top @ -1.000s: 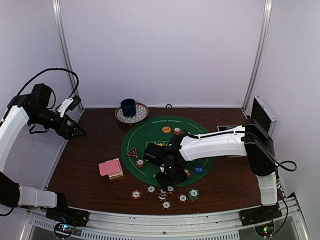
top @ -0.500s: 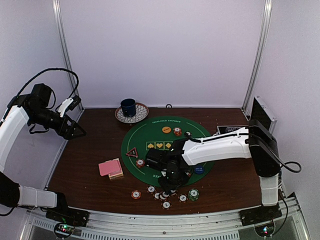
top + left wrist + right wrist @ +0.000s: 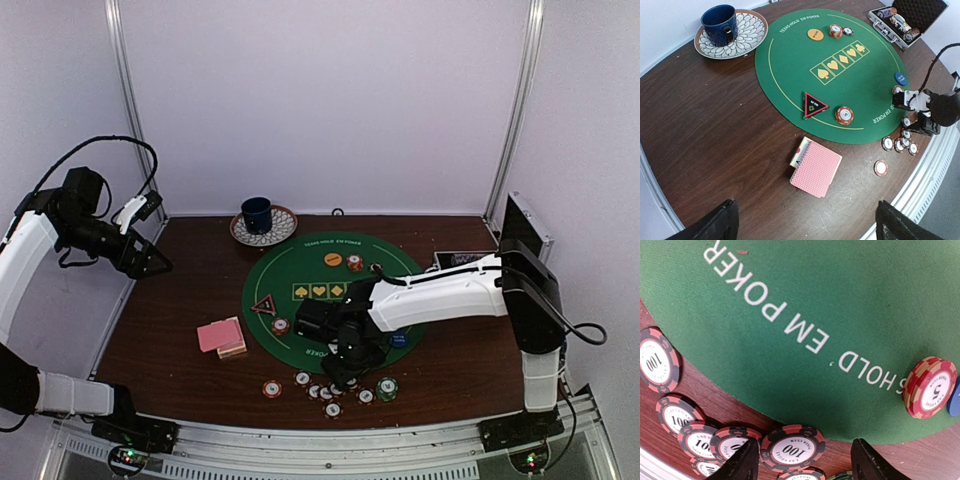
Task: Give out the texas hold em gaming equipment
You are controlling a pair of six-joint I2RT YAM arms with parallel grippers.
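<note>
A round green poker mat [image 3: 330, 300] lies mid-table. A pink-backed card deck [image 3: 221, 336] sits left of it, but below it in the left wrist view [image 3: 816, 166]. The red-edged triangle marker [image 3: 264, 305] and a red chip stack [image 3: 281, 326] sit on the mat's left. An orange disc [image 3: 333, 260] and a blue disc [image 3: 398, 340] lie on the mat. Several loose striped chips [image 3: 330, 390] lie by the front edge. My right gripper [image 3: 347, 368] is open low over them, with a "100" chip [image 3: 792, 447] between its fingers [image 3: 740, 462]. My left gripper [image 3: 150, 262] is open, empty and raised at the far left.
A blue cup on a patterned saucer [image 3: 262, 222] stands at the back. A black metal-edged case [image 3: 520, 235] with chips inside is open at the right [image 3: 905, 20]. A red "5" chip stack [image 3: 930, 386] sits at the mat's near edge beside the blue disc.
My right gripper has moved only a little, staying low by the row of loose chips. The left arm has not moved.
</note>
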